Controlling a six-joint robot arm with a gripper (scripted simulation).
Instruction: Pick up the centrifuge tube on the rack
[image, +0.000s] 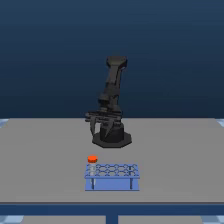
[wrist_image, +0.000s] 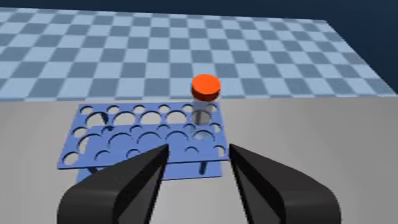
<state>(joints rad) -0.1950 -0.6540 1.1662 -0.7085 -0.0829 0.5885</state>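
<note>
My tool (wrist_image: 197, 150) is empty, its two dark fingers (wrist_image: 133, 175) apart, behind the blue rack (wrist_image: 107, 145). The centrifuge tube (wrist_image: 204, 97) stands upright in a corner hole. My arm (image: 111, 95) bends down over the grey counter (image: 45, 160).

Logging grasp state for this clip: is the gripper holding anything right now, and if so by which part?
Nothing is held. The gripper is open and empty, away from the rack; the tube stands upright in a corner hole, untouched.

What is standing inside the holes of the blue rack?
Only one centrifuge tube with an orange cap stands in a corner hole of the rack. The other holes look empty. Its lower end, under the top plate, is visible.
</note>
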